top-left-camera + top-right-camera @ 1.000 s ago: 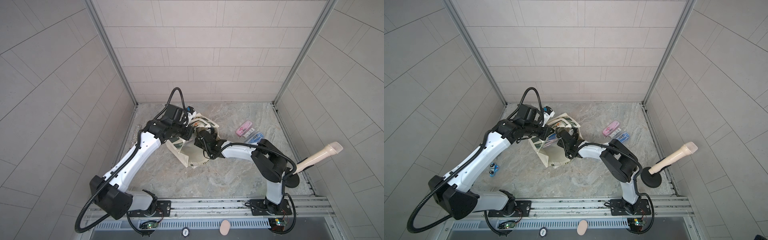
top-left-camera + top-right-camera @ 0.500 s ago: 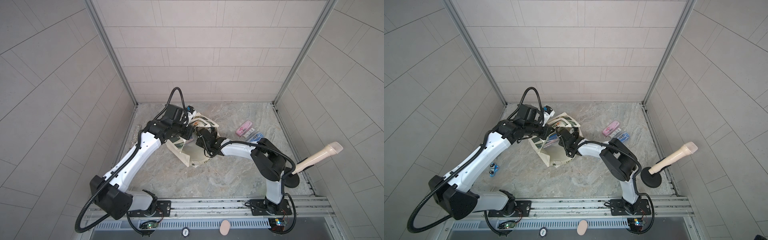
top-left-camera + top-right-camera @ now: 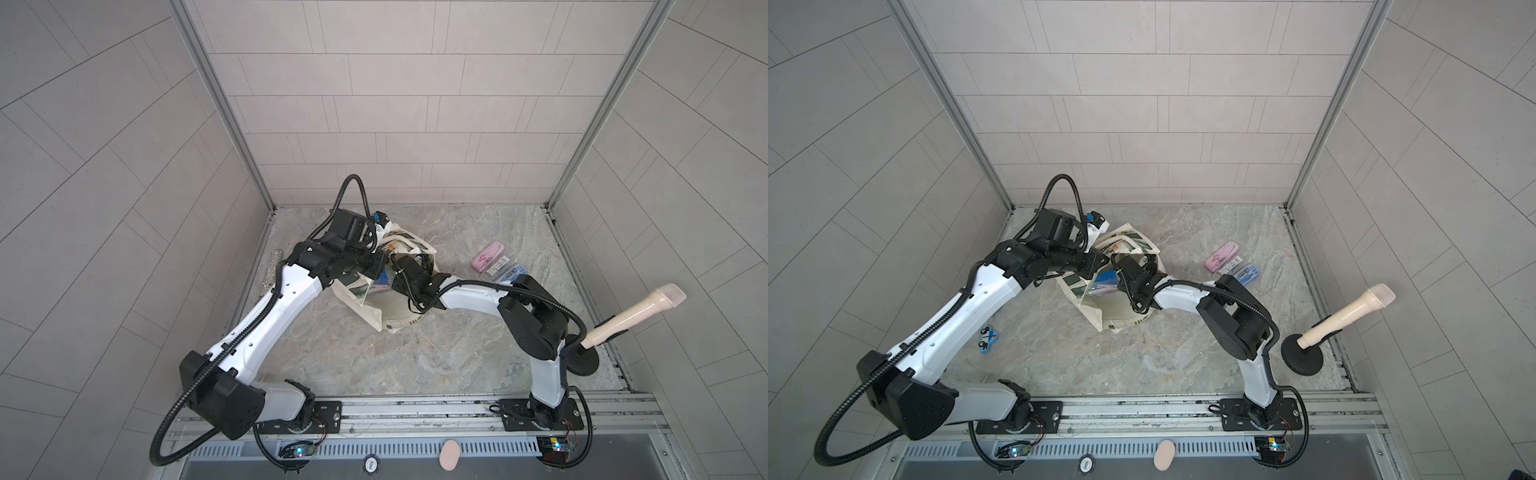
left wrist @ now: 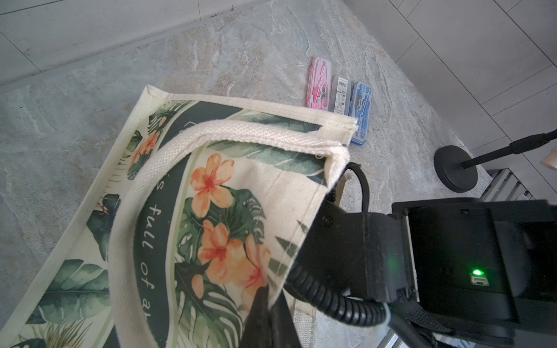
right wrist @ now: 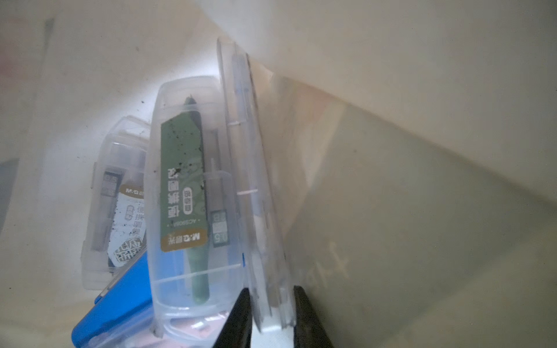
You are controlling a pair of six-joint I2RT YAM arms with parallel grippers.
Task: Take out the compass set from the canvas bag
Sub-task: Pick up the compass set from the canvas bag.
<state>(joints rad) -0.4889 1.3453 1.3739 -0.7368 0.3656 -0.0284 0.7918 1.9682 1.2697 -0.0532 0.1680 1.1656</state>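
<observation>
The canvas bag [image 3: 409, 249] lies on the stone table, cream with a green leaf and orange flower print [image 4: 211, 211]. My left gripper [image 4: 269, 296] is shut on the fabric edge at the bag's mouth and holds it up. My right gripper [image 5: 271, 301] reaches inside the bag. Its fingers press both faces of a clear compass set case [image 5: 256, 195] standing on edge. Beside it in the bag lie a clear case with a green label [image 5: 187, 186], another clear case [image 5: 117, 205] and a blue case [image 5: 120, 301]. In both top views the right gripper's tips are hidden by the bag.
A pink case [image 3: 488, 257] and a blue case [image 3: 509, 274], with a clear one between them, lie on the table right of the bag. A microphone [image 3: 631, 309] on a round black base [image 3: 582, 361] stands at the right edge. A small blue toy car [image 3: 987, 338] lies front left.
My right gripper's wrist has shifted slightly deeper into the bag's mouth. The left arm and the bag have stayed where they were.
</observation>
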